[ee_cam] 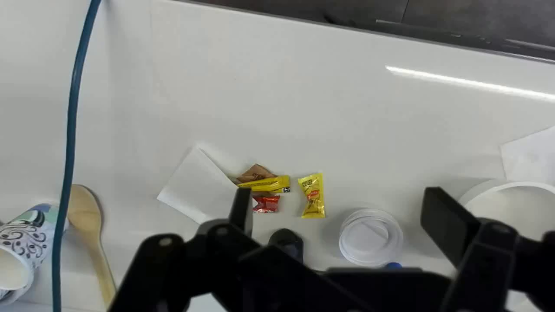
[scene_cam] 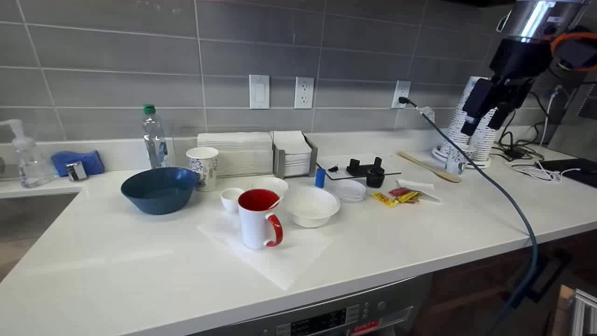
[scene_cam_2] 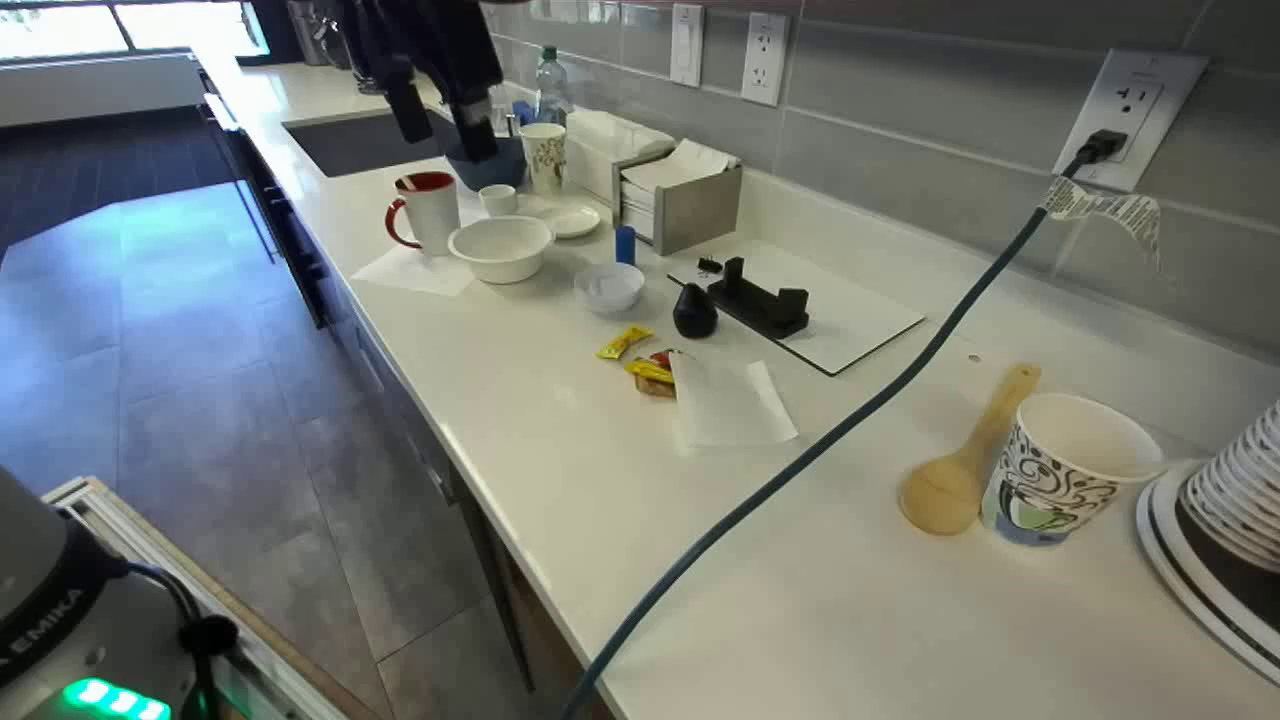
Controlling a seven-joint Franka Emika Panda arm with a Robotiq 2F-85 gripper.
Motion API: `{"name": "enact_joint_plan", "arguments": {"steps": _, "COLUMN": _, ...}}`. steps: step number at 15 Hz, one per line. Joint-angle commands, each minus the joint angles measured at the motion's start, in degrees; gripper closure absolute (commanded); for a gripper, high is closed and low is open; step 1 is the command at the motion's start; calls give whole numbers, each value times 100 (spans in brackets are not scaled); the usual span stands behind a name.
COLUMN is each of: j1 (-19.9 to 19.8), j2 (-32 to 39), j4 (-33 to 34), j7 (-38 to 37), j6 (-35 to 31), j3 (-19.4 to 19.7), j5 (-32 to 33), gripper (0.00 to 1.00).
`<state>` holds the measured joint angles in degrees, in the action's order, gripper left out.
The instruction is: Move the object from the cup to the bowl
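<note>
In an exterior view, the claw (scene_cam: 482, 125) hangs at the right, above the counter (scene_cam: 387, 242); the wrist view shows its fingers (ee_cam: 448, 227) spread wide apart. The white mug (scene_cam: 253, 228) with red inside and handle stands upright to the left, on a paper sheet (scene_cam: 284, 266). A slim, pale object (scene_cam: 275, 204) shows at the mug's rim above the handle, partly hidden. The white bowl (scene_cam: 311, 209) sits just right of the mug, slightly farther back. A dark blue bowl (scene_cam: 158, 192) stands farther left.
</note>
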<state>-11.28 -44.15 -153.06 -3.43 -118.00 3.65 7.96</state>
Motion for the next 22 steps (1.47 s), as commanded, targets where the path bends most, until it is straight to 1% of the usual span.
{"name": "enact_joint_plan", "arguments": {"steps": 1, "j1": 36, "j2": 1, "j4": 14, "j7": -19, "j6": 20, "j3": 31, "j5": 24, "gripper": 0}}
{"name": "enact_joint_plan", "arguments": {"steps": 6, "j1": 36, "j2": 1, "j4": 14, "j7": -19, "j6": 20, "j3": 31, "j5": 24, "gripper": 0}}
{"name": "enact_joint_plan", "arguments": {"steps": 7, "j1": 214, "j2": 56, "j4": 74, "j7": 9, "j6": -15, "j3": -65, "j5": -74, "gripper": 0}}
{"name": "enact_joint_plan", "arguments": {"steps": 9, "j1": 688, "j2": 209, "j4": 236, "j7": 22, "j6": 130, "j3": -379, "j5": -331, "gripper": 0}}
{"name": "enact_joint_plan", "arguments": {"steps": 12, "j1": 1457, "j2": 661, "j4": 514, "j7": -22, "j6": 241, "j3": -854, "j5": -770, "gripper": 0}}
{"name": "enact_joint_plan", "arguments": {"steps": 13, "j1": 1656, "j2": 796, "j4": 580, "j7": 57, "j6": 95, "j3": -993, "j5": -805, "gripper": 0}}
{"name": "enact_joint_plan", "arguments": {"steps": 14, "j1": 1797, "j2": 964, "j4": 653, "j7": 149, "j6": -135, "j3": -1168, "j5": -684, "gripper": 0}}
{"name": "enact_joint_plan", "arguments": {"steps": 17, "j1": 2144, "j2": 1612, "j4": 1100, "j7": 621, "j6": -486, "j3": -1287, "j5": -552, "gripper": 0}}
{"name": "enact_joint_plan", "arguments": {"steps": 18, "j1": 2100, "j2": 1854, "j4": 1250, "j7": 616, "j6": -684, "j3": -1354, "j5": -405, "gripper": 0}}
{"name": "enact_joint_plan", "arguments": {"steps": 20, "j1": 2095, "j2": 2310, "j4": 1514, "j7": 778, "j6": -1087, "j3": -1308, "j5": -340, "gripper": 0}}
{"name": "enact_joint_plan", "arguments": {"steps": 22, "j1": 2142, "j2": 2826, "j4": 1743, "j7": 992, "j6": -1488, "j3": -1198, "j5": -533, "gripper": 0}}
